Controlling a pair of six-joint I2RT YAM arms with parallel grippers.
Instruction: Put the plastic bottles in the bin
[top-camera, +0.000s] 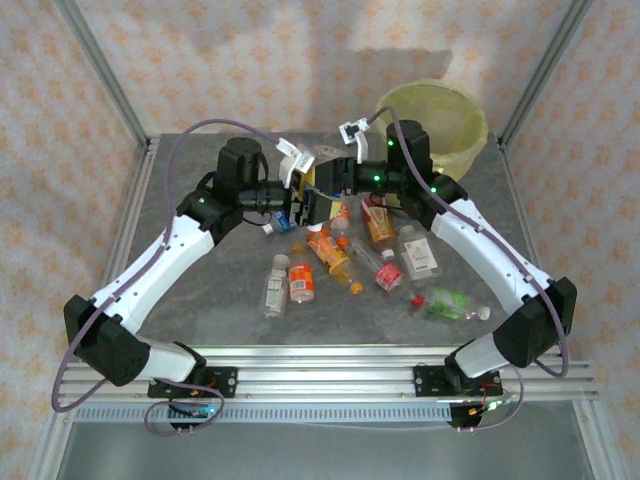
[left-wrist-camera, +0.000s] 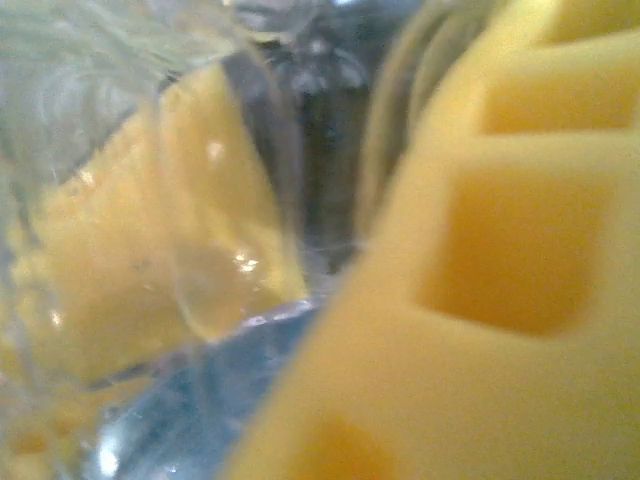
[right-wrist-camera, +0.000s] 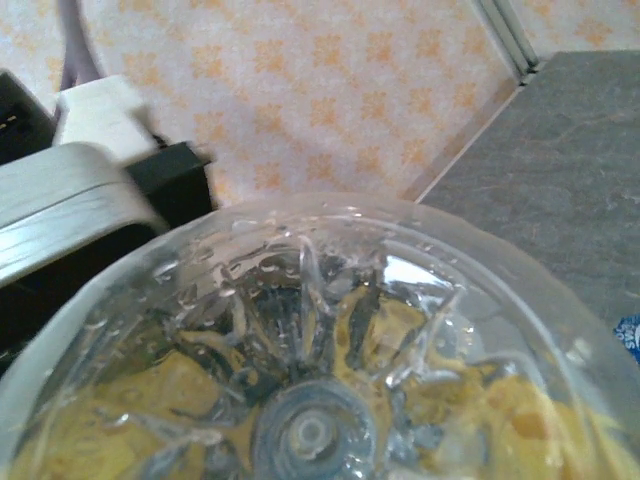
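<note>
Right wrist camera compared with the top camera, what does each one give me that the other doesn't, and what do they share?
Right wrist: a close look at the ribbed, star-shaped base of a clear bottle, with yellow showing through it. Top: the pale yellow-green bin at the far right corner, the loose bottles lying on the table, and the left arm and right arm meeting above them. Shared: the grey table and the orange-patterned wall.
</note>
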